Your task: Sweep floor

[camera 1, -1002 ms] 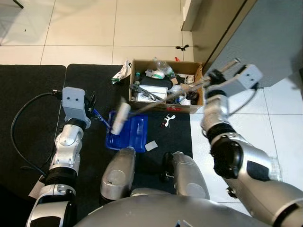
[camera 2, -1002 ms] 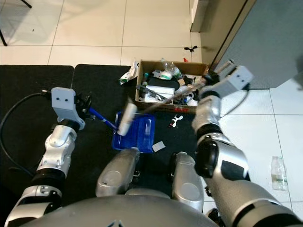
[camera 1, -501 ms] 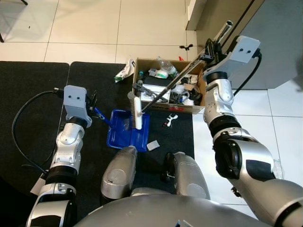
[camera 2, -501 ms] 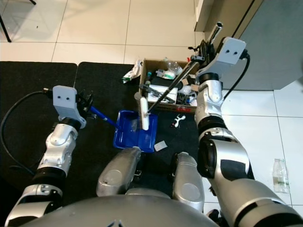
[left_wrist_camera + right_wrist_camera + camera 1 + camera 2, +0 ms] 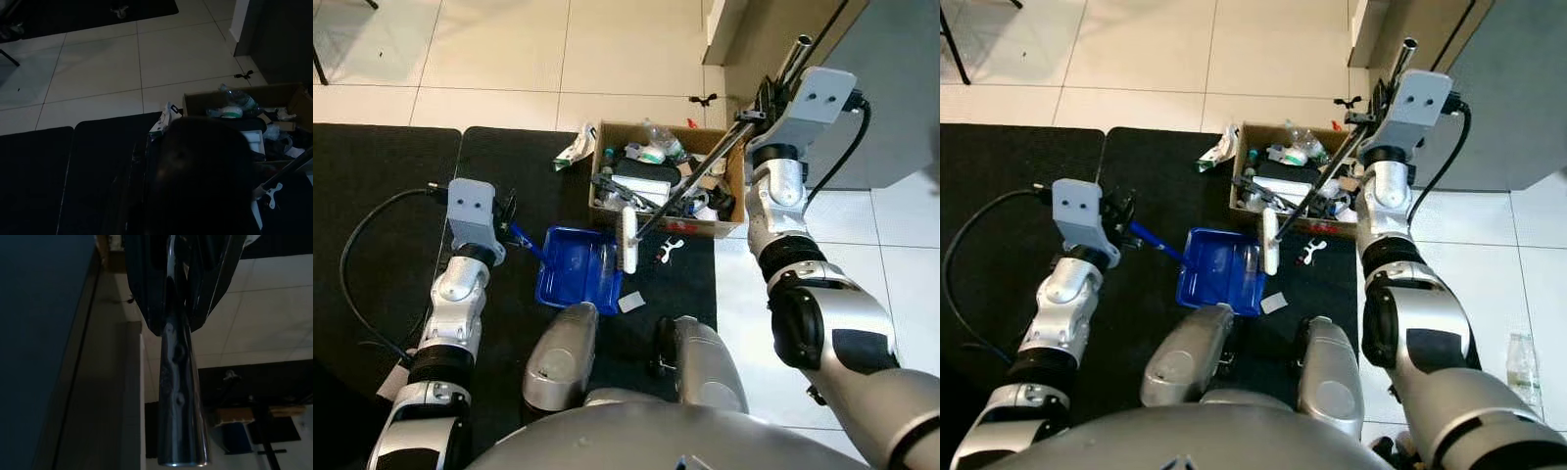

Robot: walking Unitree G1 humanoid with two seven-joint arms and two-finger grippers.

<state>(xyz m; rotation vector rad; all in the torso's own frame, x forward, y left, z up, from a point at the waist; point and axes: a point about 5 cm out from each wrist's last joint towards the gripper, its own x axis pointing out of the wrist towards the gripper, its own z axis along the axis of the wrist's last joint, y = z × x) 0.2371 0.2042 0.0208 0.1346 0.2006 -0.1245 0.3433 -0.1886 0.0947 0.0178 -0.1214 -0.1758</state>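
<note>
Our right gripper (image 5: 766, 95) is clamped on the broom (image 5: 705, 166) near the top of its metal pole, up at about 1 o'clock in the head view; the white brush head (image 5: 628, 240) sits at the right edge of the single blue dustpan (image 5: 570, 279) on the black mat (image 5: 391, 196). Our left gripper (image 5: 505, 223), at 9 o'clock, has the dustpan's blue handle running into it, but we can't tell whether the fingers are closed on it, since the left wrist view is dark and blocked. One cardboard box (image 5: 720, 143) of clutter sits at 12 o'clock; its contents are too jumbled to count. One small white scrap (image 5: 630, 302) lies just beside the dustpan.
</note>
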